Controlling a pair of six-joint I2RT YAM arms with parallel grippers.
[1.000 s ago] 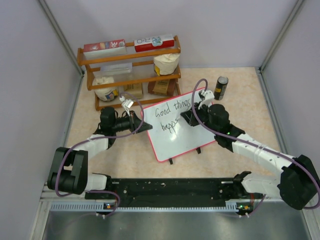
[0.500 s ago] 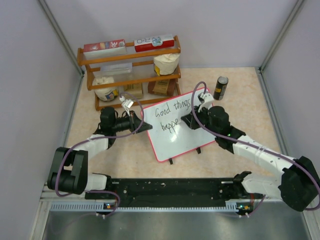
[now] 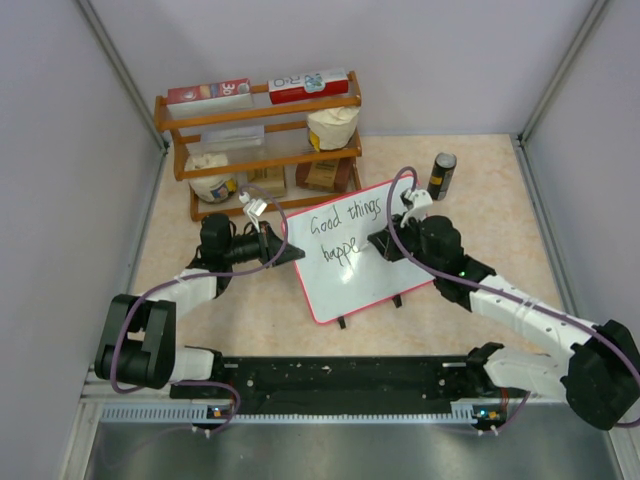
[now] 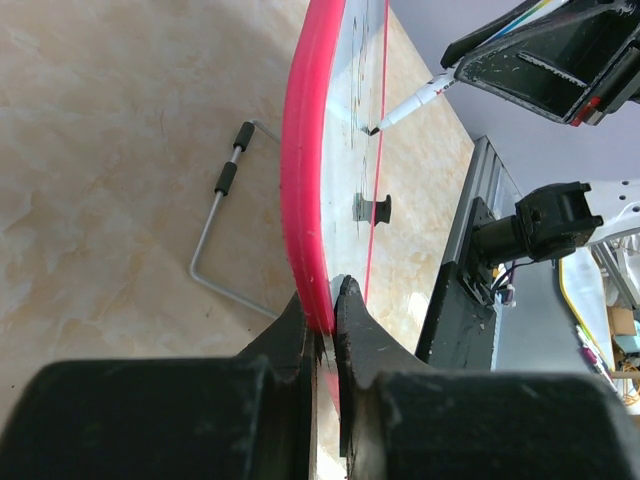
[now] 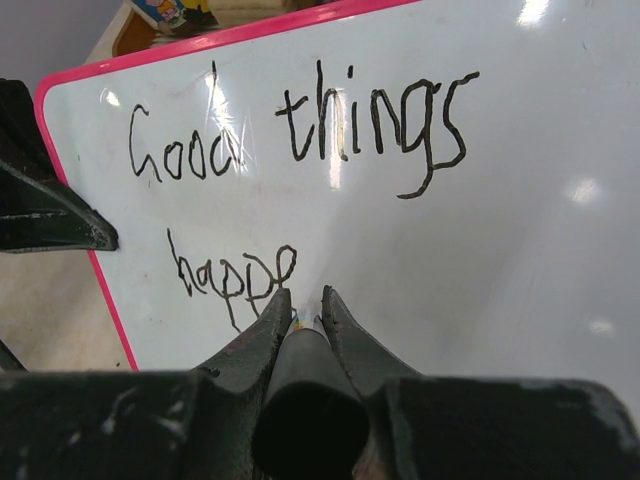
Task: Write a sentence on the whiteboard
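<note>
From my seat I start at the near side, where my left gripper has its fingers pinched tight on the pink frame at the left edge of the whiteboard, the two tips pressed against either face of the rim. The board stands propped up in the middle of the table, between my two arms, with its two black feet at its near edge and a bent wire stand lying on the table behind it. My right gripper is closed around the barrel of a marker – the fingers hug it on both sides – and the tip touches the white face just right of the last letter. The sentence reads "Good things" on the upper line and "happe" below it, in thin black strokes. Farther back, a wooden shelf holds boxes and bags on its tiers, and a dark can stands upright near the board's far right corner – apart from it, not touching.
</note>
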